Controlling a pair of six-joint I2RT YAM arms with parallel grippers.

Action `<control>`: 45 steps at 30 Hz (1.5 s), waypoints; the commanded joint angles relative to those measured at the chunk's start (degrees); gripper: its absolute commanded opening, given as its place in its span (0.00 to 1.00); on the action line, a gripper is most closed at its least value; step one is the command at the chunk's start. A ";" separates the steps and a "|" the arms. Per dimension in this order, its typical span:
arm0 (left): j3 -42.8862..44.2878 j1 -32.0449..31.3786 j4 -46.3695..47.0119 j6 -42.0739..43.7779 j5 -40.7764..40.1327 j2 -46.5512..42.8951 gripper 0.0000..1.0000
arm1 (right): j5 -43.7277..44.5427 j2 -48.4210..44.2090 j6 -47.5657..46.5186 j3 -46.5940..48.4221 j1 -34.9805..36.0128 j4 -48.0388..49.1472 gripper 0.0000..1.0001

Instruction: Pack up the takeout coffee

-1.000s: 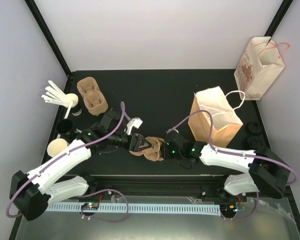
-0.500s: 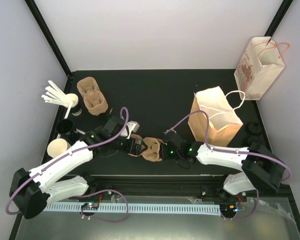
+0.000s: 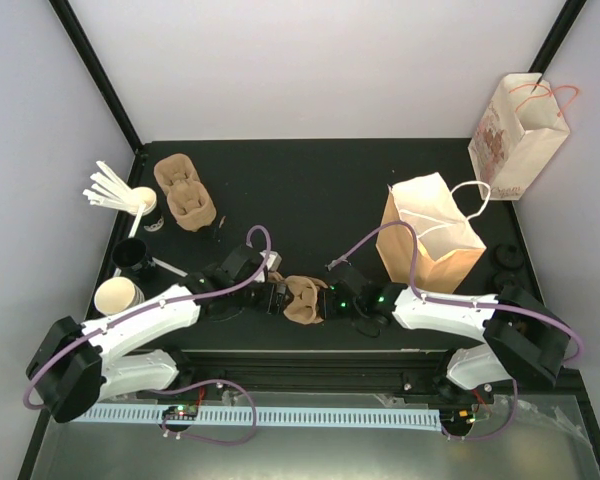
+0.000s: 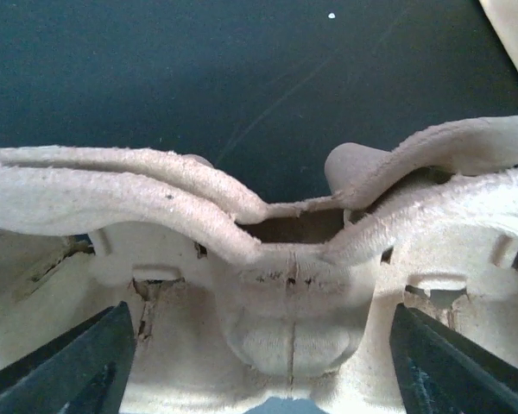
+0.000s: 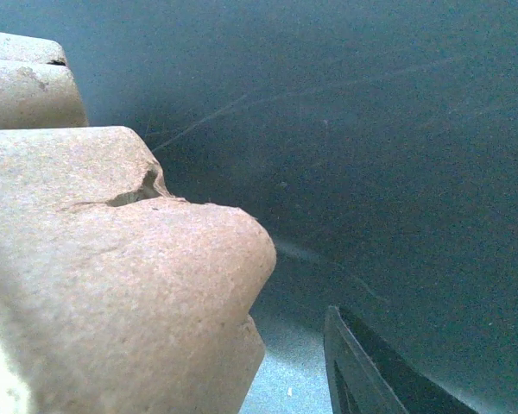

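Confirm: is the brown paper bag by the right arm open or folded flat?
Open. The brown paper bag stands upright, its mouth spread wide with the inside showing from above.

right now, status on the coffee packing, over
Left gripper open around the cup carrier. Right gripper at its far end, grip unclear. Coffee cup untouched at left edge, no lid. Carrier sits between cup and brown bag.

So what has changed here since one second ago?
The left hand moved toward the near edge and slightly right, further over the cardboard cup tray. Its jaws now stand wide open over the tray's middle. The right hand stayed at the tray's other end. The brown bag, paper cup and stirrers did not move.
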 commanded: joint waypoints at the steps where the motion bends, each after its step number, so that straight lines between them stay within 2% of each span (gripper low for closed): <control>1: -0.14 -0.46 6.03 -0.48 0.48 1.63 0.79 | -0.09 0.60 -0.61 0.94 -0.17 0.82 0.41; 10: -0.23 -0.44 4.89 -0.01 1.07 2.25 0.43 | 1.92 1.82 -1.20 2.21 -0.22 -0.57 0.42; 16: 1.17 -0.35 1.01 0.68 3.19 -0.50 0.32 | 3.65 2.73 -2.56 3.05 -0.62 -2.05 0.44; 21: 3.08 0.27 -2.56 1.31 5.86 -2.37 0.32 | 3.84 2.85 -4.11 2.91 -1.68 -2.38 0.45; 25: 2.98 1.39 -2.41 1.49 11.54 -4.33 0.33 | 4.41 2.74 -4.99 2.97 -2.57 -3.17 0.46; 33: 2.18 4.19 -0.04 0.74 20.74 -4.27 0.41 | 2.81 2.24 -6.51 3.14 -3.42 -2.92 0.49; 38: 2.09 4.46 -0.20 1.81 19.80 -3.35 0.45 | 0.35 1.50 -7.88 3.76 -3.43 -3.21 0.52; 43: 1.91 4.41 -2.00 5.10 15.40 -0.48 0.47 | -6.41 -1.60 -12.33 2.01 -3.42 1.51 0.64; 45: 1.91 4.36 -2.19 5.51 15.39 0.32 0.54 | -7.79 -2.94 -14.51 1.18 -3.43 2.52 0.65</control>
